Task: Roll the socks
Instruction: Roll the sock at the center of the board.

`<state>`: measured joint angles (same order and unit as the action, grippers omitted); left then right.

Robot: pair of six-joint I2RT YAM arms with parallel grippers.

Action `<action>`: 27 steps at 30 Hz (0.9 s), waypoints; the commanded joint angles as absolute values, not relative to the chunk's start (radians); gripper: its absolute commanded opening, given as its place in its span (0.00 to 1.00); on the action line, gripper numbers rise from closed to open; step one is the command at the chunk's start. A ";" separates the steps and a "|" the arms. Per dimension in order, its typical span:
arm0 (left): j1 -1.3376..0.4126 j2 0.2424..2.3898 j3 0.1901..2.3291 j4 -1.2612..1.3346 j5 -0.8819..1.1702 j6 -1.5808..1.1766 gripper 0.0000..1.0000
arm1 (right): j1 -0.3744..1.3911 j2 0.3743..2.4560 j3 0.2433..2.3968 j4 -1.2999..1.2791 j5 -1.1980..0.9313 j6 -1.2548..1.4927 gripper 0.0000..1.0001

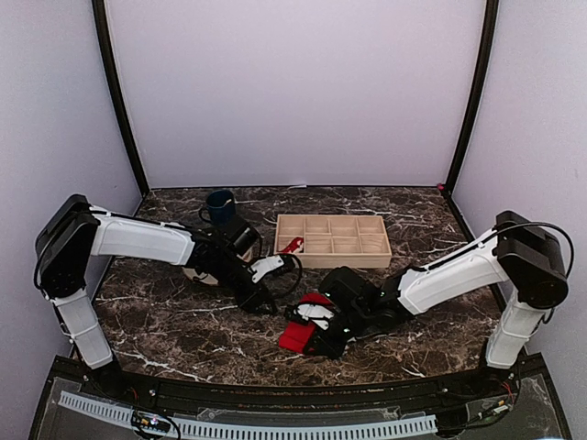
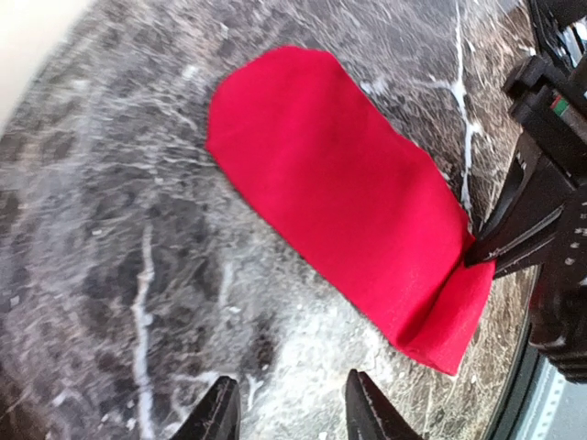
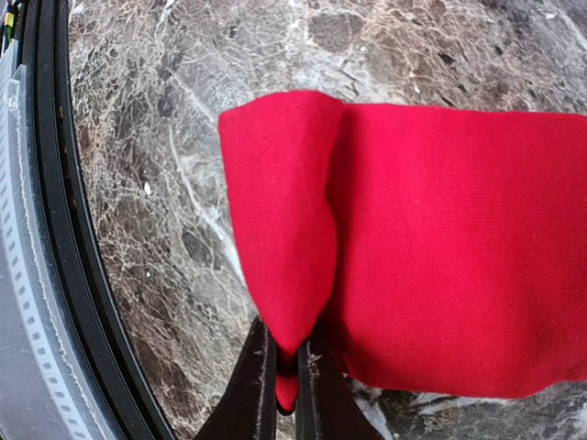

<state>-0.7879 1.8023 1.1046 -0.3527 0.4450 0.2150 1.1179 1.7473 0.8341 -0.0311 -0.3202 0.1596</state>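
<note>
A red sock (image 2: 339,192) lies flat on the marble table, with its near end folded up and over. My right gripper (image 3: 286,371) is shut on that folded end; it also shows in the top view (image 1: 310,337) and at the right of the left wrist view (image 2: 486,249). The sock fills the right wrist view (image 3: 440,257) and shows in the top view (image 1: 293,338). My left gripper (image 2: 292,412) is open and empty, low over bare marble just beside the sock's long edge; in the top view (image 1: 261,302) it is left of the sock.
A wooden divided tray (image 1: 332,240) stands behind the sock, with a small red item (image 1: 292,245) in its left end. A dark blue mug (image 1: 220,206) stands at the back left. The table's black front rim (image 3: 55,229) is close to the right gripper.
</note>
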 commanded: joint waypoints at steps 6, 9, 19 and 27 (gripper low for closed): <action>-0.787 1.610 0.901 -0.051 0.327 0.101 0.41 | 1.066 1.801 0.853 -0.110 -0.423 0.183 0.01; -0.804 1.549 0.820 0.045 0.316 0.091 0.40 | 1.043 1.821 0.865 -0.124 -0.484 0.190 0.01; -0.963 1.506 0.734 0.125 0.199 0.173 0.38 | 0.989 1.864 0.907 -0.170 -0.637 0.212 0.01; -1.037 1.499 0.712 0.129 0.163 0.246 0.39 | 0.956 1.896 0.929 -0.180 -0.754 0.245 0.02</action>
<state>-1.0080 1.5368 0.7280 0.1150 0.1978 0.1875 0.9707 1.8618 0.9199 -0.1242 -0.6907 0.2199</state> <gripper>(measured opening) 0.378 0.056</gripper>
